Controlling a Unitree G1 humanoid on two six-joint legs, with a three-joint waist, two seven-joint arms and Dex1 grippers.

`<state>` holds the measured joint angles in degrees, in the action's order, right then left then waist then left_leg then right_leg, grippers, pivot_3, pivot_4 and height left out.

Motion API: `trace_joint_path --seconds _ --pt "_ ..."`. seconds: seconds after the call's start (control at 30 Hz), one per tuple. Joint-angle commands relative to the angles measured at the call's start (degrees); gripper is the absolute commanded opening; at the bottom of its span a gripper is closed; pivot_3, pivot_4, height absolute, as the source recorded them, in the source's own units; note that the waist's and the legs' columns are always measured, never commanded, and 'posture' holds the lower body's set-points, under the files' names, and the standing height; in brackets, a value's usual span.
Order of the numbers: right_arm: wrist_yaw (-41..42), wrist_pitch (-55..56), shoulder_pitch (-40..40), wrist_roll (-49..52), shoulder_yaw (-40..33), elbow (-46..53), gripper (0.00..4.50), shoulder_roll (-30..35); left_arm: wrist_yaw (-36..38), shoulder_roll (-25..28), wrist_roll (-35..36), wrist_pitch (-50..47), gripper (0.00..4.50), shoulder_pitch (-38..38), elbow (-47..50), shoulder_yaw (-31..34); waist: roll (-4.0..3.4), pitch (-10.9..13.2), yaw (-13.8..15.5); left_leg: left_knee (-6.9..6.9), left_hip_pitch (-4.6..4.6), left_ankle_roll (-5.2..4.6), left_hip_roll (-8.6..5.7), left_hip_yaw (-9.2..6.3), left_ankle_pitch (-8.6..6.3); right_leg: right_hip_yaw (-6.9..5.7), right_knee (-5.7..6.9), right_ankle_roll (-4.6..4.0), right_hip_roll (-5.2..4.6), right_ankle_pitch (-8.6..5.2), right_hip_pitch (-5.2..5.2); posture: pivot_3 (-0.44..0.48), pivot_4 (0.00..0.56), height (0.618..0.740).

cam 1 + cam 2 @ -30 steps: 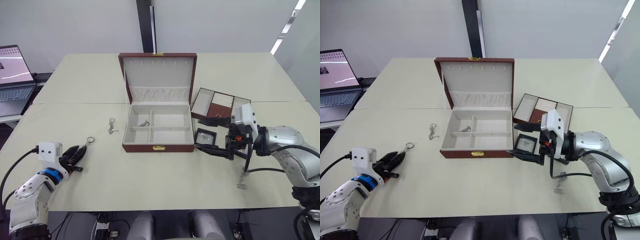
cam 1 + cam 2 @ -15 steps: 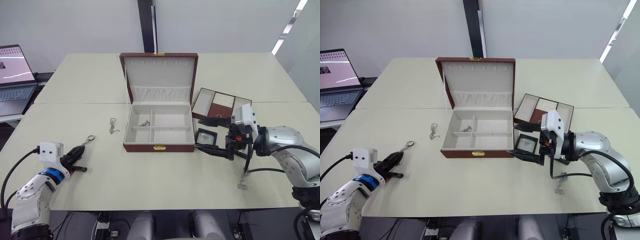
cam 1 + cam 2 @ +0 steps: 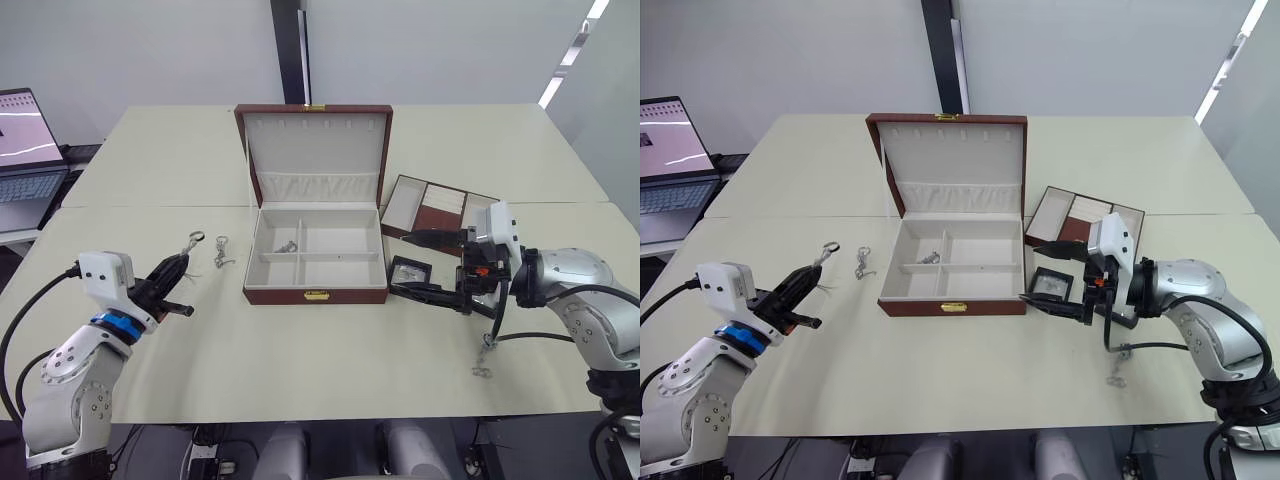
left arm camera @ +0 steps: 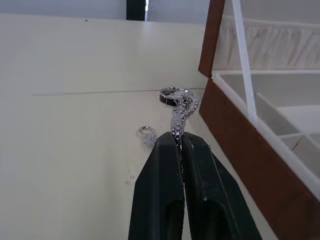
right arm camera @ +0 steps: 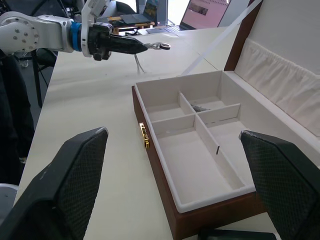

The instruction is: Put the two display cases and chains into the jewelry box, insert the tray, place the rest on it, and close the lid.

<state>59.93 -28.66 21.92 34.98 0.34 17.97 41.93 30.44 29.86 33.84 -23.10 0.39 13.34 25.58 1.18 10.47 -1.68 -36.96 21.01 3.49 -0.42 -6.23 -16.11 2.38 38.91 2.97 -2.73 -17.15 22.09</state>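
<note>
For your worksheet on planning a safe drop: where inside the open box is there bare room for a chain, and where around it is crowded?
In the jewelry box, the two front compartments and the back right one are bare; the back left one holds a chain. The table in front of the box is free. Crowded: the box's right side, with display case, tray and right tool.

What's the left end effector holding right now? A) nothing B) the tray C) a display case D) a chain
D: the left end effector is shut on a chain, whose ring and links stick out past the fingertips, lifted off the table beside the jewelry box.
</note>
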Motion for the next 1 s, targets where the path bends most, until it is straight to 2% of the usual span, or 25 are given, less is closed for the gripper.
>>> trace_joint_path --seconds 0.03,0.2,0.5,0.7,1.0 --pt "0.2 0.5 1.1 0.5 -2.6 0.3 4.50 0.7 -1.4 -0.1 2.2 -2.1 0.03 -2.1 5.3 -1.1 0.00 0.0 0.0 0.00 0.00 0.00 -0.01 0.00 0.00 0.00 0.00 0.00 0.01 0.00 0.00 0.000 0.150 0.740" --pt "-0.5 0.1 0.3 0.6 -4.9 0.5 4.50 1.8 -2.2 -0.9 3.7 -5.2 0.03 -5.8 8.1 -5.2 0.01 0.0 0.0 -0.01 0.01 0.00 -0.03 0.01 0.00 0.01 -0.01 0.00 0.02 0.00 -0.01 0.000 0.150 0.740" --pt "-1.8 -0.8 -2.2 0.9 -8.2 1.6 4.50 3.2 -1.5 -3.0 3.7 -6.1 0.03 -9.7 7.2 -10.9 0.02 0.0 -0.1 0.00 0.01 0.00 0.01 0.03 0.00 0.05 -0.01 0.00 0.12 0.00 -0.01 0.000 0.150 0.740" --pt "-2.4 -1.2 -3.4 1.1 -9.2 2.5 4.50 3.7 0.7 -4.2 1.5 -4.2 0.03 -7.2 5.0 -13.7 0.01 0.0 -0.1 -0.01 0.01 0.00 0.00 0.03 0.00 0.07 -0.01 0.00 0.13 0.00 -0.01 0.000 0.150 0.740" --pt "-2.3 -1.7 -3.3 1.0 -9.4 2.4 4.50 3.7 1.7 -5.1 0.2 -2.2 0.03 -4.1 3.7 -13.9 0.02 0.0 0.0 -0.01 0.01 0.00 -0.01 0.03 0.00 0.08 -0.03 0.00 0.12 0.00 -0.01 0.000 0.150 0.740"
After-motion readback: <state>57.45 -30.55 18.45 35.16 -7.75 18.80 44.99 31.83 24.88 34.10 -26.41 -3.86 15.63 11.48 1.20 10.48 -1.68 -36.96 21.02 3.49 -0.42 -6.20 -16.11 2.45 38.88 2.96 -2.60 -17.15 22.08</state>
